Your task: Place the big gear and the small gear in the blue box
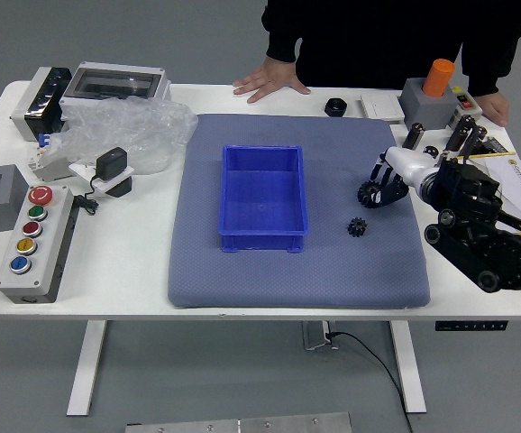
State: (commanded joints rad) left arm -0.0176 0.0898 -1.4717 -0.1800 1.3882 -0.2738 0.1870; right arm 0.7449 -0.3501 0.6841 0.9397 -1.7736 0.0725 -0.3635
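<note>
So we've got two dark toothed gears on the blue-grey mat, both right of the one glossy blue box. The small gear sits nearer us; the big gear is partly hidden by the right hand — we can't tell how far open that hand is, or whether it's got hold of anything. The box is rectangular, its smooth floor showing. Left side of the white tabletop: crumpled clear plastic and a grey button panel with five round buttons. A person's two hands rest at the far side, one flat with fingers spread.
</note>
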